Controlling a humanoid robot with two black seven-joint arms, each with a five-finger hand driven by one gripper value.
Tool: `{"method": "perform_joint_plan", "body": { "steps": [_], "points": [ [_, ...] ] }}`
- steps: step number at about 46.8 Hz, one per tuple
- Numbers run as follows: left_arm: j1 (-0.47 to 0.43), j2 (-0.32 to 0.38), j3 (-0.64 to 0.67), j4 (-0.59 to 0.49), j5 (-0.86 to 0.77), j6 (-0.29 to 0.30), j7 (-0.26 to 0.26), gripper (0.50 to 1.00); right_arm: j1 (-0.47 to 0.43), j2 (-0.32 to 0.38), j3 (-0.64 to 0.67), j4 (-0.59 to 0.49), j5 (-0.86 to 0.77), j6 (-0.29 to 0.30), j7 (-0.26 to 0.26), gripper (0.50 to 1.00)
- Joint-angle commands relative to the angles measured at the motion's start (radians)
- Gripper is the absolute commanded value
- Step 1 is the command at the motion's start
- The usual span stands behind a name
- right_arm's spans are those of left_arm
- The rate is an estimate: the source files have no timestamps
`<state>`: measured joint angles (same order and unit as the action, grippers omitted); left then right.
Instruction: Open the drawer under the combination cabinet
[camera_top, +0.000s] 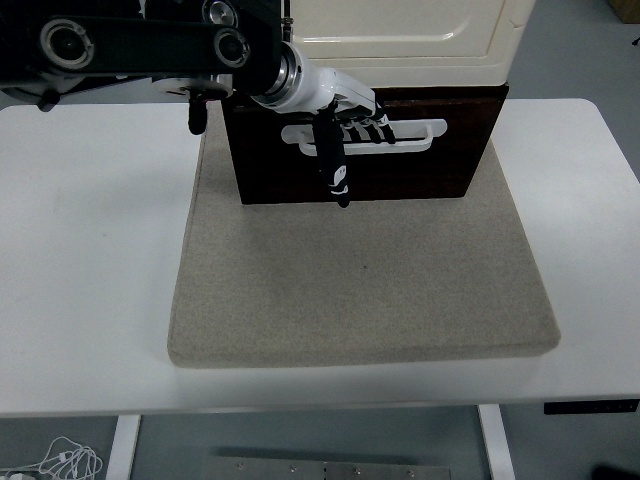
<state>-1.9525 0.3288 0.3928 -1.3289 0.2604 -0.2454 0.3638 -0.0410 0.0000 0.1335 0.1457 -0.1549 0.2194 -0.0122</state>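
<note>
A white table (90, 250) carries a large grey felt mat (360, 290), which spreads out below and to both sides of the fingers. At the mat's far end stands the combination cabinet (400, 30), its cream upper body just above the fingers. Under it sits the dark brown drawer (420, 170), whose front runs left, right and below the fingers — it looks pulled out slightly from under the cream body, though how far cannot be told. The left arm (140, 45) reaches in from the left edge and ends in the left hand (345, 110). Its fingers (372, 122) are curled side by side through the white handle (415, 138), hooked over the bar's middle, while the black thumb (333, 165) hangs straight down over the drawer front — just left of the fingers.
</note>
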Motion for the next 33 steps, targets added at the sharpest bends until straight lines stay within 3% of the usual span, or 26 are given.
{"method": "perform_joint_plan", "body": {
  "steps": [1,33],
  "points": [
    [0.0,0.003,-0.008,0.001,0.0,-0.015,0.001,1.0,0.0,0.0,0.0,0.0,0.0,0.0,0.0,0.926],
    [-0.006,0.006,-0.04,0.005,0.0,-0.121,0.004,1.0,0.0,0.0,0.0,0.0,0.0,0.0,0.0,0.926]
  ]
}}
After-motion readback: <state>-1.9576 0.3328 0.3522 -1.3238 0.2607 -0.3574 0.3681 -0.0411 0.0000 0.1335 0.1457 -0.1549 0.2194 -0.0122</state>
